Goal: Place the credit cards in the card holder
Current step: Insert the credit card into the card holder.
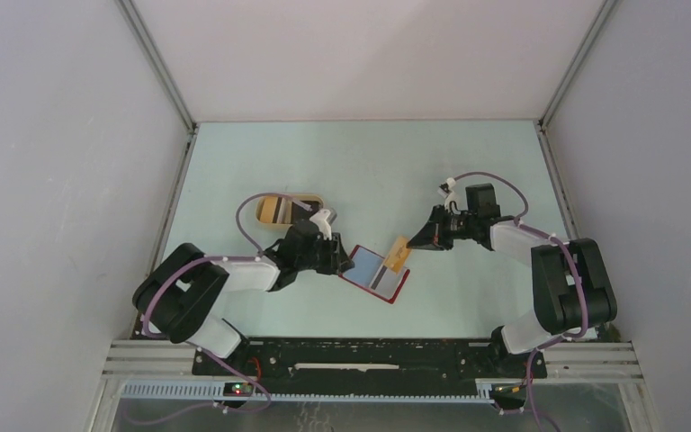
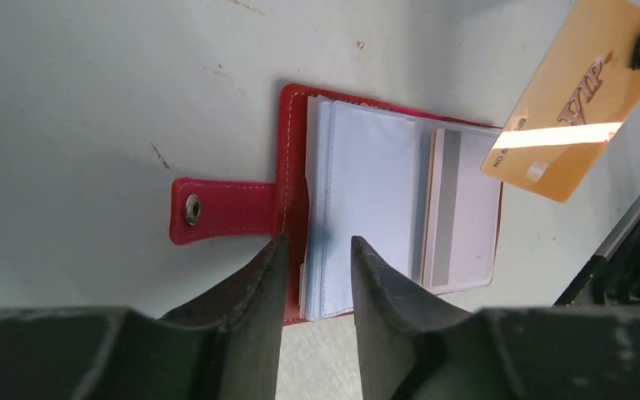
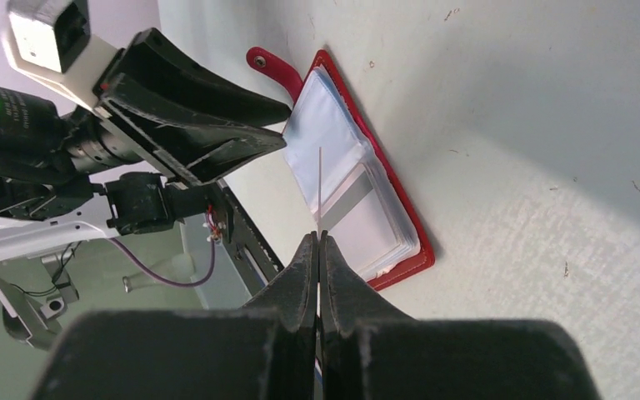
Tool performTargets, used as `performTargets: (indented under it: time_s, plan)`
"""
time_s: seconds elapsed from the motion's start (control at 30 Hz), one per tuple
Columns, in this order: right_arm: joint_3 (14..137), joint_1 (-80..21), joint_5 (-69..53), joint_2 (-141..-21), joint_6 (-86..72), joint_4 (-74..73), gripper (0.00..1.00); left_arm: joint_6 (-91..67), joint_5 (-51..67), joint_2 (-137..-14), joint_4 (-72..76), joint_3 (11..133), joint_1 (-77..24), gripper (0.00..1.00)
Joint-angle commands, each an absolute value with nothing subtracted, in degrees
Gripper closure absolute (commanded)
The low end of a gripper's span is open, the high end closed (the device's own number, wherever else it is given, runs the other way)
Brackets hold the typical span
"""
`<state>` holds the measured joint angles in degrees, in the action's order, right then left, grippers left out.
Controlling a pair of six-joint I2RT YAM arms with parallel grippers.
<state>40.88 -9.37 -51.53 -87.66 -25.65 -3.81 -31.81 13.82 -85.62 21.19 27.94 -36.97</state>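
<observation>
Right wrist view, item one: right pincer (image 3: 320,242), jaws closed flat on the orange-yellow credit card (image 2: 562,125). I see the card edge-on, a thin line running straight ahead from the tips. Its long axis points from the pincer toward the card holder (image 3: 408,260). Its free end hangs at the holder's side away from the strap (image 2: 225,208), raised and tilted, not yet in any pocket.

Item two: left pincer (image 2: 315,250), jaws parted by a narrow gap, astride the pale pocket leaves (image 2: 367,183) at the holder's edge nearest that camera. I cannot tell whether the tips touch them. This arm is the nearer to the holder; the right arm carries the card.

Item three: card holder, red, lying open and flat on the worktop (image 1: 369,162), about midway between the left and right edges, toward the near edge. One pale card with a grey stripe (image 2: 454,208) sits in a pocket already.

Item four: tan dish (image 1: 319,200) holding more cards (image 1: 274,211), beyond the left arm, toward the left edge.

Judgement: the coming move turns on lining the held card's edge with a pocket mouth.
</observation>
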Motion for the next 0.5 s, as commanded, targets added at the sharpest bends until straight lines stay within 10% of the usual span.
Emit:
performTargets:
  time_s: [0.0, 0.47]
  plan:
    - [41.09, -8.97, -52.62, -88.25, -26.98, -2.03, 1.00, -34.87, 11.19, -87.27, 19.08, 29.92, -38.37, 0.66]
    - [45.39, -6.08, -54.15, -88.57, -20.99, -11.34, 1.00, -62.77, 2.86, -92.81, 40.46, 19.60, -45.09, 0.97]
